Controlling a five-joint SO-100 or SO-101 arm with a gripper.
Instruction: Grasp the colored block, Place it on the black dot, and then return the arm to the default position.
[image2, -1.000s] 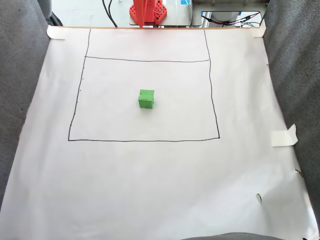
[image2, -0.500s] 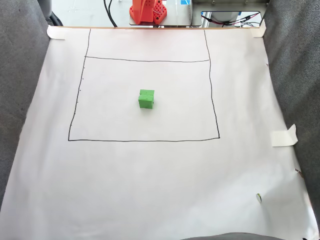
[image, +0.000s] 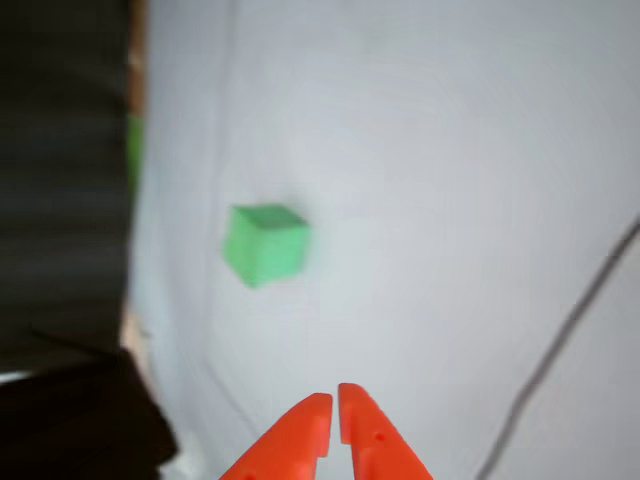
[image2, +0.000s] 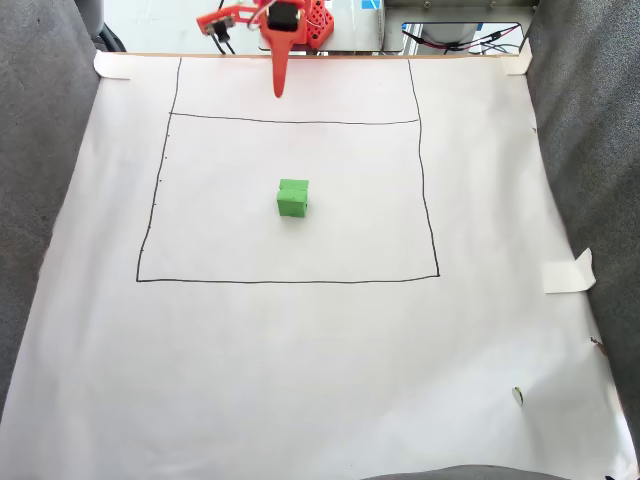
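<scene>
1. A small bright green foam cube (image2: 292, 199) sits on a big white paper sheet (image2: 320, 360), near the middle of the sheet and a bit toward its far edge.
2. The cube is inside a big box drawn on the paper with a thin black pen line (image2: 288, 281). It stands well away from every side of that box.
3. The orange plastic gripper with two pointed fingers (image2: 278, 92) hangs near the far edge of the paper, a little left of the middle in the fixed view. Its tip points down at the paper.
4. The gripper is well apart from the cube and touches nothing.
5. In the other view, the gripper (image: 334, 400) comes in from the bottom edge. Its two fingers are nearly pressed together, with only a thin gap between the tips, and they hold nothing.
6. In that view the cube (image: 265, 243) looks blurry and lies up and to the left of the tips.
7. A folded piece of pale tape (image2: 568, 273) sticks to the right edge of the paper.
</scene>
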